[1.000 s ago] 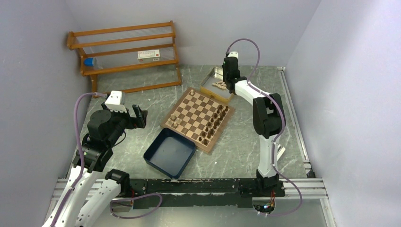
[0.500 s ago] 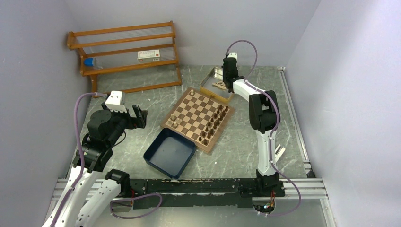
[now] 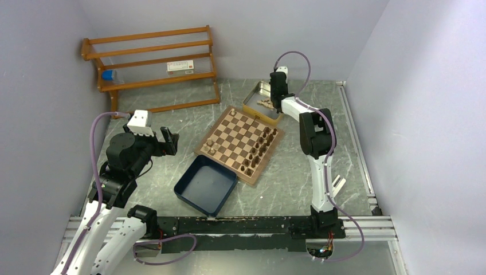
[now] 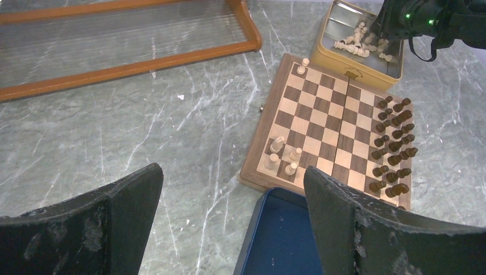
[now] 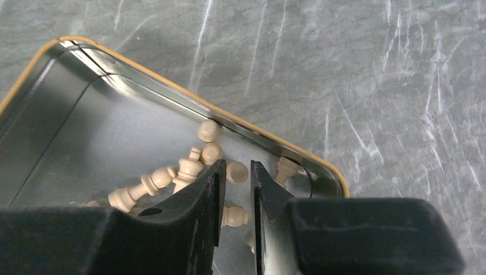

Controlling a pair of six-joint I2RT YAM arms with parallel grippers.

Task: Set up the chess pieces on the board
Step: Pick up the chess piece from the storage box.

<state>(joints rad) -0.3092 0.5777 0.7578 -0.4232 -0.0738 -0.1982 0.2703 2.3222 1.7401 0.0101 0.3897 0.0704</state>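
Note:
The board point(image 3: 232, 134) lies mid-table, also in the left wrist view point(image 4: 326, 123). Dark chess pieces point(image 3: 258, 150) fill two rows along its right side point(image 4: 392, 146). A few light pieces point(image 3: 211, 146) stand at its near left corner point(image 4: 283, 156). More light pieces point(image 5: 183, 172) lie loose in the metal tin point(image 5: 172, 86) point(image 3: 252, 103) behind the board. My right gripper point(image 5: 236, 169) reaches down into that tin point(image 3: 275, 105), jaws a narrow gap apart, a light pawn's round head point(image 5: 236, 172) between the tips with a sliver of space beside it. My left gripper point(image 4: 232, 172) hovers wide open and empty left of the board point(image 3: 170, 140).
A navy blue tray point(image 3: 205, 184) sits against the board's near edge point(image 4: 286, 240). A wooden rack point(image 3: 155, 63) stands at the back left. Purple-grey walls close in on three sides. A small white object point(image 3: 339, 184) lies beside the right arm.
The right arm's elbow has swung left while its gripper stays in the tin, jaws narrowing slightly. The left arm has not moved.

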